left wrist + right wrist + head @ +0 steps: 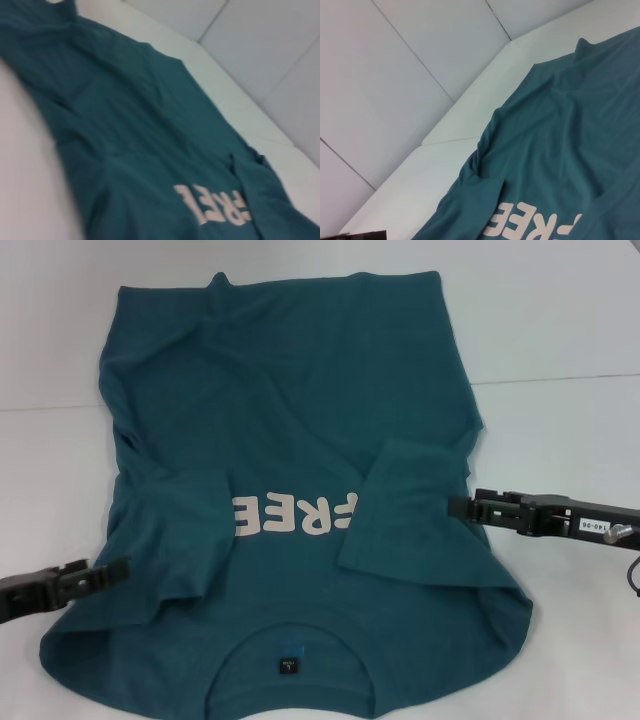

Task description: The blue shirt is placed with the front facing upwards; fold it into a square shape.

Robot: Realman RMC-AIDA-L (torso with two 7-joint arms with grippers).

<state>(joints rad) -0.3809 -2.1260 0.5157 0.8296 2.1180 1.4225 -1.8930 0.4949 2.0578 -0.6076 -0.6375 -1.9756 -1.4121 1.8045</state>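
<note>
White table point(560, 330) fills the scene, with pale wall panels rising behind it in both wrist views. On it lies the blue shirt point(290, 420), spread front up, its collar and small dark neck label point(287, 660) at the near edge and its hem at the far edge. The cream lettering point(295, 515) reads upside down from the head camera, and its first characters are covered by the sleeve on the robot's right, which is folded inward over the chest. The sleeve on the robot's left is also turned in, lying beside the last visible letter. The left gripper point(118, 568) sits at the shirt's left edge near the shoulder, fingers apart; no cloth is caught between them. The right gripper point(456, 505) reaches in from the right, its fingers apart at the edge of the folded sleeve; it has no grip on the fabric
</note>
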